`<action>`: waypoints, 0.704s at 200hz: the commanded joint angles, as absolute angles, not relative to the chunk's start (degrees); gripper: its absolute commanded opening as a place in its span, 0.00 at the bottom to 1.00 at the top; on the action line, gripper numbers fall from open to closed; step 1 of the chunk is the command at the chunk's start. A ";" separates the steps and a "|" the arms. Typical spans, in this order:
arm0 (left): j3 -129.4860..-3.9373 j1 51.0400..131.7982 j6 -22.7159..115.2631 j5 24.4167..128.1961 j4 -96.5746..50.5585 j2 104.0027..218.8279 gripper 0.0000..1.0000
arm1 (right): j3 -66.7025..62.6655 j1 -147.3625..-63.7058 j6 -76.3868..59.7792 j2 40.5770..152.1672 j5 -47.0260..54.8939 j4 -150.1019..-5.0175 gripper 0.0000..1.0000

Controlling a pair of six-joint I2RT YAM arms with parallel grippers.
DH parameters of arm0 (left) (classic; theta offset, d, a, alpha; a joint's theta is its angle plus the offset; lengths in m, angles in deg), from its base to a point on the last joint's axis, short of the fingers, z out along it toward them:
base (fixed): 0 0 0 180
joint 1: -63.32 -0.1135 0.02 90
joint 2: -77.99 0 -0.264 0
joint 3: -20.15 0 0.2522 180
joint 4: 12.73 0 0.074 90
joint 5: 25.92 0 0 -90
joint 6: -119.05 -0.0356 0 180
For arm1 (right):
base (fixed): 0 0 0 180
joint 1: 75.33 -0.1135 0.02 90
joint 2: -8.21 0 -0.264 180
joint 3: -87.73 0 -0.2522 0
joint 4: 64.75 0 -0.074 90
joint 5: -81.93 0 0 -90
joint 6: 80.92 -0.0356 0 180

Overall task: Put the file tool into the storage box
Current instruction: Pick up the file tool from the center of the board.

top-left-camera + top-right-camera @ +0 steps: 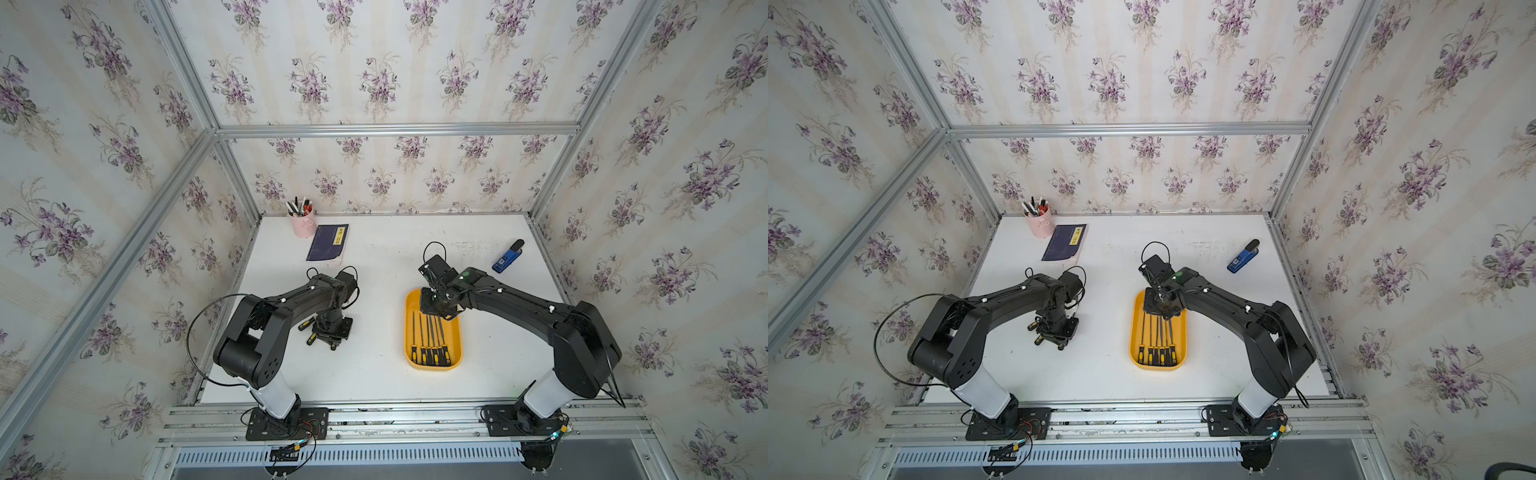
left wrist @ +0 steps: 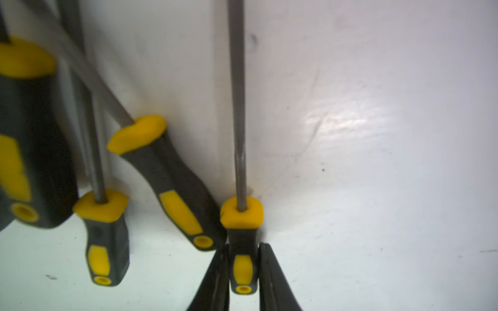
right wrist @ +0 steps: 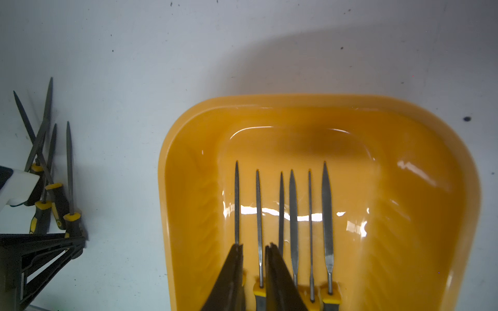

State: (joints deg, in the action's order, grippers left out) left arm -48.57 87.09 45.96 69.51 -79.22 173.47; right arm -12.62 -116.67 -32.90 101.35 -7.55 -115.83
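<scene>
In the left wrist view my left gripper (image 2: pixel 244 245) is shut on the black-and-yellow handle of a file tool (image 2: pixel 242 215) lying on the white table, its grey shaft pointing away. Four more files (image 2: pixel 167 175) lie loose beside it. In both top views that gripper (image 1: pixel 328 336) (image 1: pixel 1054 336) points down at the pile. The storage box (image 1: pixel 407 332) (image 1: pixel 1131 332) (image 3: pixel 296 101) is a yellow tray holding several files (image 3: pixel 293 215) side by side. My right gripper (image 3: pixel 254 245) (image 1: pixel 436 307) hovers over its far end, narrowly open, one thin shaft between its jaws untouched.
A pink pen cup (image 1: pixel 303 224) and a dark blue notebook (image 1: pixel 328 244) sit at the back left. A blue stapler (image 1: pixel 507 257) lies at the back right. Aluminium frame rails and papered walls close in the table on three sides.
</scene>
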 commanded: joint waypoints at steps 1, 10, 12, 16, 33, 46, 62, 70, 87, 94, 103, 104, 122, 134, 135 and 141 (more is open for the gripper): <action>-49.30 87.31 45.43 71.21 -80.96 172.10 0.18 | -12.11 -116.64 -32.75 101.38 -7.87 -115.38 0.21; -50.09 87.38 45.06 71.94 -81.91 171.40 0.16 | -11.72 -116.67 -32.84 101.27 -7.80 -115.34 0.21; -50.29 87.40 45.14 72.11 -82.25 171.17 0.16 | -11.56 -116.65 -32.93 101.21 -7.74 -115.34 0.21; -50.67 87.48 45.27 72.60 -82.65 170.72 0.15 | -11.24 -116.66 -33.00 101.13 -7.61 -115.29 0.21; -53.22 87.85 45.31 75.77 -84.46 168.45 0.14 | -9.94 -116.14 -33.52 100.66 -5.97 -114.75 0.26; -56.03 88.60 45.05 77.92 -86.24 167.08 0.14 | -9.25 -115.34 -34.53 99.79 -4.33 -113.69 0.30; -59.07 88.98 44.50 82.32 -87.10 165.48 0.14 | -9.57 -113.68 -36.39 98.21 -1.35 -110.81 0.32; -60.34 89.22 44.36 85.08 -87.05 164.97 0.14 | -10.24 -112.74 -37.86 97.16 0.19 -108.97 0.32; -63.25 90.00 44.43 90.61 -86.75 164.45 0.13 | -12.35 -111.31 -41.20 94.74 3.83 -103.42 0.32; -64.47 90.48 44.61 92.28 -86.57 164.55 0.13 | -13.03 -111.11 -42.26 94.05 5.16 -100.90 0.32; -65.95 91.16 44.77 94.38 -86.30 164.84 0.13 | -13.30 -111.15 -43.30 93.67 6.42 -98.52 0.33; -66.08 91.21 44.78 94.57 -86.28 164.87 0.13 | -13.34 -111.13 -43.35 93.65 6.61 -98.36 0.33; -68.03 92.85 45.70 97.35 -85.01 165.47 0.12 | -13.11 -111.25 -44.50 94.26 8.58 -95.54 0.33; -69.02 94.12 46.17 97.45 -84.82 166.31 0.12 | -12.66 -111.74 -45.03 94.95 9.07 -94.24 0.33; -69.06 94.24 46.13 97.46 -84.83 166.36 0.12 | -12.67 -111.82 -45.05 95.04 9.11 -94.16 0.33; -69.45 94.75 46.27 97.45 -84.91 166.88 0.11 | -12.19 -112.13 -45.06 95.53 9.21 -93.81 0.33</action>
State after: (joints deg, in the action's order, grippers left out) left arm -67.95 93.17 45.59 93.35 -85.16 165.58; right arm -13.08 -111.39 -42.43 94.38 6.09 -99.57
